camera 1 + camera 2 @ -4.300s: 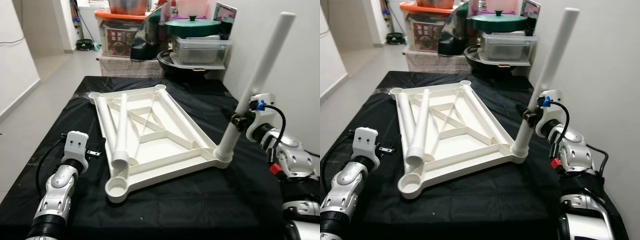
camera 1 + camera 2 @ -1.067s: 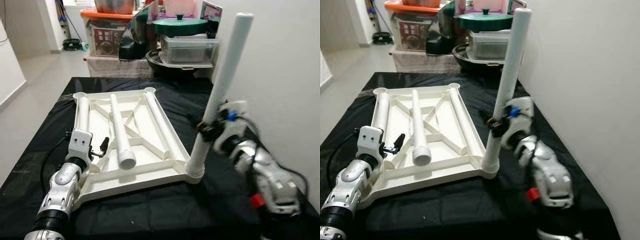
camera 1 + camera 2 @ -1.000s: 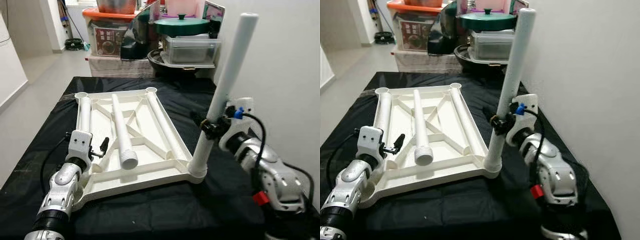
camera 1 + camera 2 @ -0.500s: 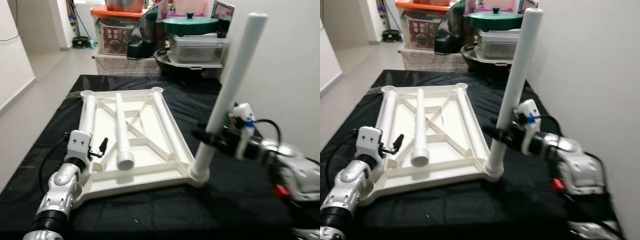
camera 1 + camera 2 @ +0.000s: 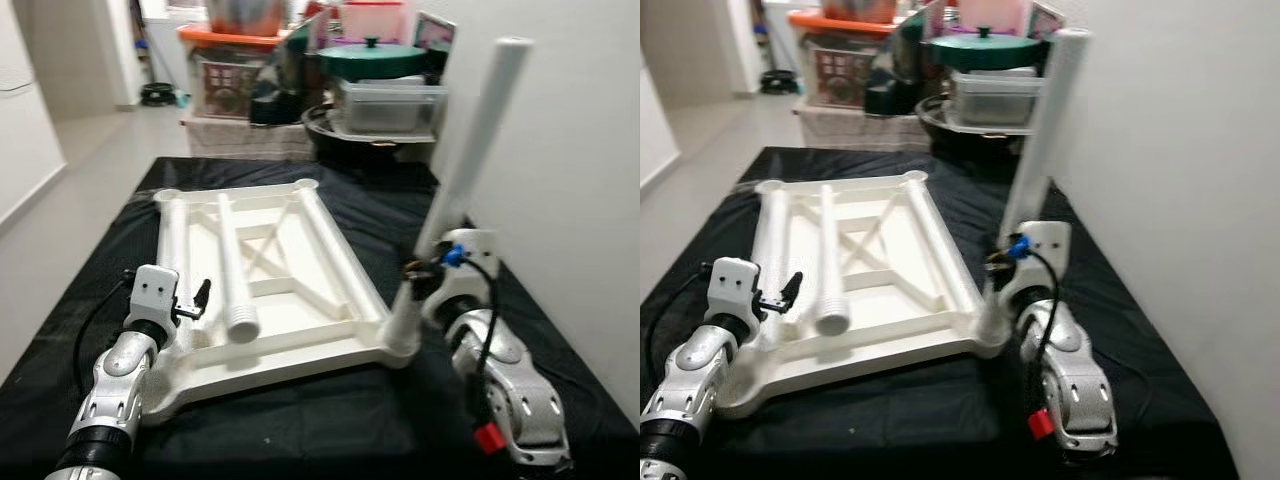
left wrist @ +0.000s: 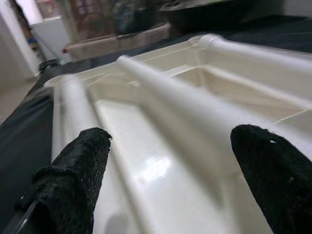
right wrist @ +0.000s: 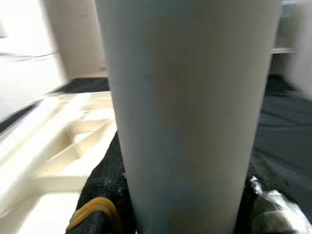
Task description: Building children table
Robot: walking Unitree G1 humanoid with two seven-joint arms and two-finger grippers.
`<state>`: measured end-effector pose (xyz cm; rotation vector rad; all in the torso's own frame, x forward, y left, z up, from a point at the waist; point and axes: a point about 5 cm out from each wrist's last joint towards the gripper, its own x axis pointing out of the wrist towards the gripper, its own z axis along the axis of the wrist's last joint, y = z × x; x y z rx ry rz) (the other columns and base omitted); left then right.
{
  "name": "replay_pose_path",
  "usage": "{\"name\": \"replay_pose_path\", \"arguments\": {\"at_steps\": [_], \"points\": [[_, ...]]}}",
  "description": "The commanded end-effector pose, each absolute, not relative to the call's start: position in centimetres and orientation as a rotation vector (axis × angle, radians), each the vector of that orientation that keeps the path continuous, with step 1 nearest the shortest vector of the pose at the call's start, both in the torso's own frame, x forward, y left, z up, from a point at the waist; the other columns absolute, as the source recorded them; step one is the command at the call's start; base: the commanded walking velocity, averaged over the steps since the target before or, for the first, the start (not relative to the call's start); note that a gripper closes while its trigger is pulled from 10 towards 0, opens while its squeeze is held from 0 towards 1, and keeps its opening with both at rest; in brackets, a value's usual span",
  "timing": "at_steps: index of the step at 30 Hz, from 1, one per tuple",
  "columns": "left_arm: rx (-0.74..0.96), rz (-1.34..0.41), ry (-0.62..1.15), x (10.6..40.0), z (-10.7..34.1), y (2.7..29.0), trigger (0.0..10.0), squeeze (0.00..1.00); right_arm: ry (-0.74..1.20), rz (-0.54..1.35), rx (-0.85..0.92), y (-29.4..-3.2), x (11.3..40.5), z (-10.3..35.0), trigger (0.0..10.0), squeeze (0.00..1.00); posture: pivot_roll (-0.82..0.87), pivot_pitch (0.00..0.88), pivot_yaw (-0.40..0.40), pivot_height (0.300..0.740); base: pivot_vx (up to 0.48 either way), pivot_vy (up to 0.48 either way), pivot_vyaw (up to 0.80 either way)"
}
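Left eye view: a white moulded-plastic tabletop frame (image 5: 280,290), turned underside up, lies on a bench covered in matt black cloth (image 5: 330,410). The frame is a rectangle of smooth ribs with crossed braces inside and a round socket at each corner. Three loose white plastic tube legs (image 5: 232,270) lie lengthwise on it — the middle one shows a ridged, threaded end towards the robot.

A fourth white cylindrical leg (image 5: 470,150) stands nearly upright, a little tilted, in the frame's near right corner socket. The right tool (image 5: 418,285) is pinched on this standing leg low down, just above the socket; in the right wrist view the tube's smooth, pale curved wall sits between the textured black fingers (image 7: 100,195), touching both.

The left tool (image 5: 196,300) hovers at the frame's near left part, beside the leftmost loose leg. In the left wrist view its two knobbly black fingers (image 6: 73,180) are spread wide, with the glossy frame and tubes seen between them; it grips nothing.

Beyond the bench, clear plastic storage boxes (image 5: 385,105) and a green round lid (image 5: 372,50) are stacked against the wall.
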<state>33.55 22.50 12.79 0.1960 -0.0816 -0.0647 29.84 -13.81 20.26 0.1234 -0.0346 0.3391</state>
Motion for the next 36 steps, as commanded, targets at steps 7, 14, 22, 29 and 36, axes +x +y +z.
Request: {"name": "replay_pose_path", "arguments": {"at_steps": [7, 14, 22, 29, 36], "points": [[0.188, -0.066, -0.063, 33.3, 12.2, 22.4, 10.0, 0.00, -0.095, 0.656, 0.146, -13.8, 29.2, 23.0, 10.0, 0.75, 0.02, 0.000, -0.074, 0.740, 0.000, 0.000, 0.00], [0.186, -0.057, -0.065, 33.2, 12.2, 22.5, 10.0, 0.00, 0.055, 1.033, -0.084, -16.4, 28.0, 22.5, 10.0, 0.00, 0.03, 0.000, -0.089, 0.740, 0.000, 0.000, 0.00], [0.188, -0.049, -0.065, 33.1, 12.1, 22.7, 10.0, 0.00, 0.118, 0.708, -0.083, -18.1, 31.2, 20.8, 0.0, 0.00, 0.04, 0.000, -0.093, 0.740, 0.000, 0.000, 0.00], [0.190, -0.047, -0.064, 33.0, 12.2, 23.0, 10.0, 0.00, 0.112, 0.080, 0.051, -16.5, 30.7, 18.0, 0.0, 0.00, 0.04, 0.000, -0.081, 0.740, 0.000, 0.000, 0.00], [0.194, -0.055, -0.060, 33.1, 12.2, 22.9, 10.0, 0.00, 0.096, 0.395, 0.077, -11.5, 28.8, 18.4, 10.0, 0.00, 0.03, 0.000, -0.075, 0.740, 0.000, 0.000, 0.00]]}}
